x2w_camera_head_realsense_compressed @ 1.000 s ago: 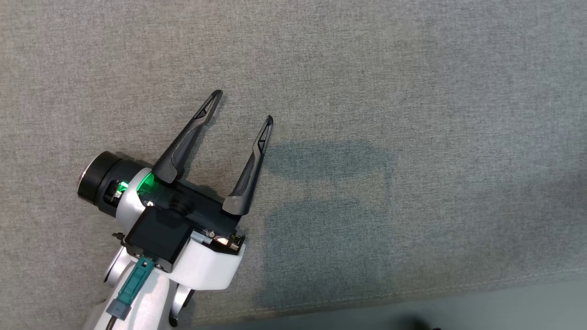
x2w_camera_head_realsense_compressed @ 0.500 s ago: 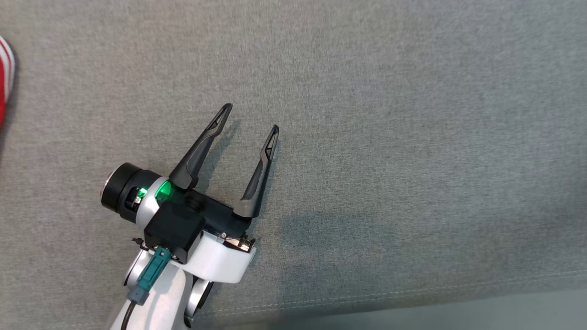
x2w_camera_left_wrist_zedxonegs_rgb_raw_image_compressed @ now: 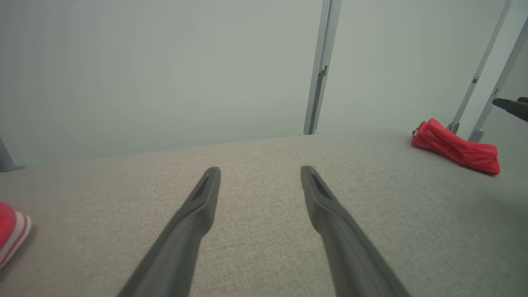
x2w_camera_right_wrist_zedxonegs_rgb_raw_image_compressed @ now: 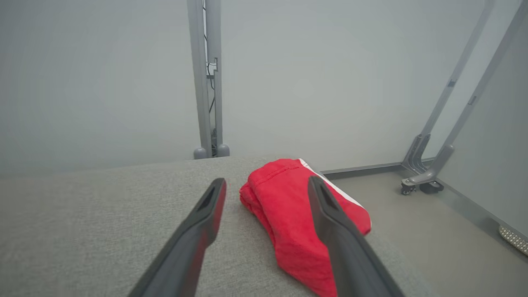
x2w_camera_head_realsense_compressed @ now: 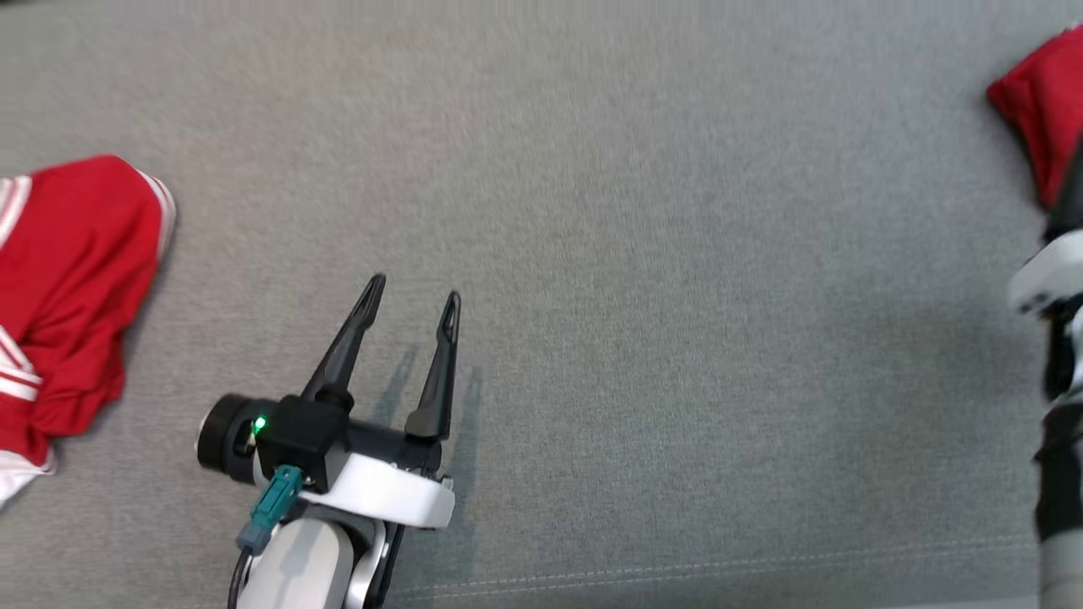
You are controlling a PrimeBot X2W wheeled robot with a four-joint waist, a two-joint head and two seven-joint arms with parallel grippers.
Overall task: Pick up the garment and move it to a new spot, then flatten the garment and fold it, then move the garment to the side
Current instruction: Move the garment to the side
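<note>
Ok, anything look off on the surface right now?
Nothing damaged. The folded red garment sits close to the edge of the gray surface on the right; a striped red garment lies crumpled at the far left.

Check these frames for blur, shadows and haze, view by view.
Head view: motion-smeared overall, worst at the right edge where the red garment blurs; left claw throws a soft shadow. Left wrist view: fingers soft near the lens, hazy backdrop. Right wrist view: garment slightly soft, even light, no glare.

Left gripper (x2w_camera_head_realsense_compressed: 415, 288): long dark fingers (x2w_camera_head_realsense_compressed: 343, 359), black housing (x2w_camera_head_realsense_compressed: 305, 436), green light (x2w_camera_head_realsense_compressed: 260, 425), teal connector (x2w_camera_head_realsense_compressed: 275, 499), white wrist (x2w_camera_head_realsense_compressed: 385, 495).
</note>
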